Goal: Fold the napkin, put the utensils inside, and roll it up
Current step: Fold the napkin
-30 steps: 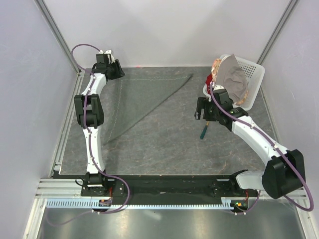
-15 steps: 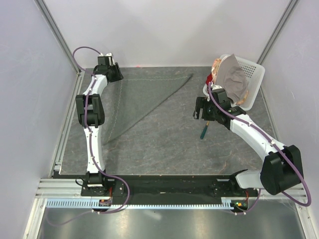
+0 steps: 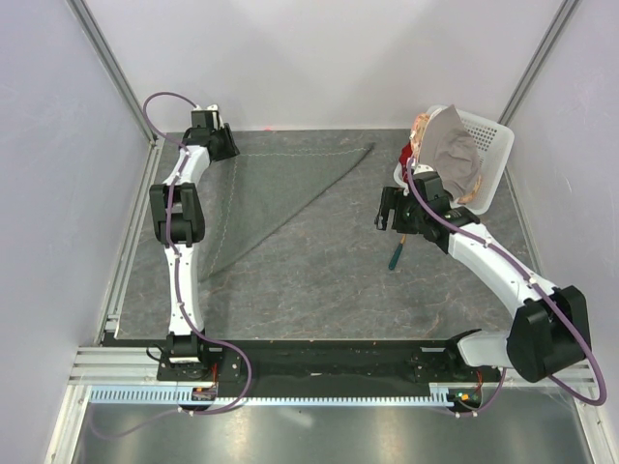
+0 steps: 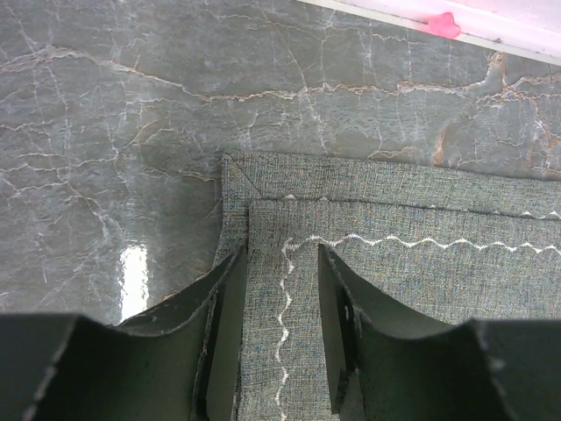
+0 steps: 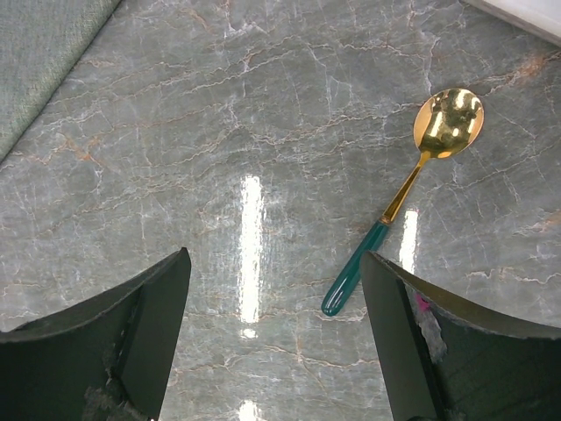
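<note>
Left gripper [image 4: 280, 263], half open, straddles the napkin [image 4: 421, 263] by the table's [image 4: 105, 132] far-left corner. Right gripper [image 5: 273, 259] gapes near the spoon [image 5: 412, 184].

We see grey marbled tabletop [image 3: 319, 280], glossy, with bright light streaks. At far right: white slatted basket [image 3: 495, 137], tipped, pale grey-beige cloth [image 3: 455, 150] draped over it. Red item [image 3: 407, 155] at basket's left edge, unclear. Small pink blob [image 4: 443, 22] at far table edge.

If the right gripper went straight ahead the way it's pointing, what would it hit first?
Probably the bare table, since the spoon lies slightly to the side of the line from the right gripper. Depth is hard to judge.
</note>
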Robot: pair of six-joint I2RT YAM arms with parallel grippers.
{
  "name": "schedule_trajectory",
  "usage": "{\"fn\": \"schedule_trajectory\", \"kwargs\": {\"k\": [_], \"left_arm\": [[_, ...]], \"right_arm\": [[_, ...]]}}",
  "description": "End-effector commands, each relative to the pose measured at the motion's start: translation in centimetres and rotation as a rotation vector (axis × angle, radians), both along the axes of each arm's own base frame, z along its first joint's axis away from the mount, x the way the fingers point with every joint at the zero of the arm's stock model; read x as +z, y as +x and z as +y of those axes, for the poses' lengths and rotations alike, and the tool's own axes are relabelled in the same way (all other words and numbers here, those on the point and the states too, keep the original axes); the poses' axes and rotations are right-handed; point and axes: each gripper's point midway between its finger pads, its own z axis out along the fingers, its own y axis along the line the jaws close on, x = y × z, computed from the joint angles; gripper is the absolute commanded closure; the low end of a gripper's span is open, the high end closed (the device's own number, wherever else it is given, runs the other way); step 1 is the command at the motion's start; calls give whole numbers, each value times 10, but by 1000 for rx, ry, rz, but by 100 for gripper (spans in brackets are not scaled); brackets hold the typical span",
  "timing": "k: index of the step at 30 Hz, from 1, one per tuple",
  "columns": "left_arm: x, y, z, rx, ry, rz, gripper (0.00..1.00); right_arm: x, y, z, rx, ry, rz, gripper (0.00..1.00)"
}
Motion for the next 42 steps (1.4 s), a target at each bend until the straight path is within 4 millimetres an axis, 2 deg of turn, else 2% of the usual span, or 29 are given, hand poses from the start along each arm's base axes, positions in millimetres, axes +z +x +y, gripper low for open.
{"fn": "schedule_trajectory", "kwargs": {"k": [1,9,15,16,18,19,20,22,23,24,25,26,27,28,29,30,31,32,33,34,35,36,37,38,42], "left_arm": [[14,10,2,22,10,-30,55],[8,10,3,36,15,3,59],[5,-1,3,27,52,40,60],[16,-2,4,30,57,25,60],[27,-4,3,30,50,13,58],[34,-4,2,34,45,2,52],[54,-3,1,35,42,-32,44],[69,-4,3,54,54,-63,25],[81,-4,5,63,63,-83,22],[100,-7,7,73,73,-112,19],[113,-8,-7,71,93,-141,15],[112,-14,-7,82,109,-134,13],[140,-20,-16,83,115,-180,12],[152,-22,-21,105,107,-213,11],[133,-35,-30,96,98,-174,11],[159,-46,-51,72,75,-224,11],[164,-48,-63,74,41,-260,10],[137,-66,-73,64,30,-209,10],[146,-76,-92,58,-25,-227,10],[140,-85,-104,42,-64,-216,10],[117,-96,-110,34,-90,-178,10],[110,-104,-121,36,-131,-154,10],[104,-112,-126,32,-151,-134,10],[85,-123,-131,23,-172,-92,10],[64,-154,-146,9,-243,-24,10]], "right_arm": [[19,5,1,-7,35,-60,13],[22,5,3,-6,42,-64,13],[28,5,5,-2,57,-75,13],[27,5,4,0,57,-73,13],[27,5,5,3,60,-74,13],[25,4,7,9,65,-69,13],[23,4,7,12,64,-66,13],[20,5,7,10,60,-59,13],[18,5,7,11,61,-58,13],[18,7,8,11,62,-65,13],[18,6,12,35,74,-63,13],[19,8,14,45,75,-66,13],[19,12,16,51,74,-63,13],[19,14,18,59,76,-61,13],[20,16,22,74,86,-57,13],[19,21,26,84,91,-57,13],[20,24,29,90,102,-59,13],[20,26,35,103,122,-54,13],[22,28,38,107,133,-60,13],[22,29,40,113,144,-59,13],[23,31,42,114,155,-64,13],[23,30,44,120,164,-64,13],[22,29,44,123,166,-62,13],[24,30,45,125,170,-66,13],[18,22,44,133,171,-55,13]]}}
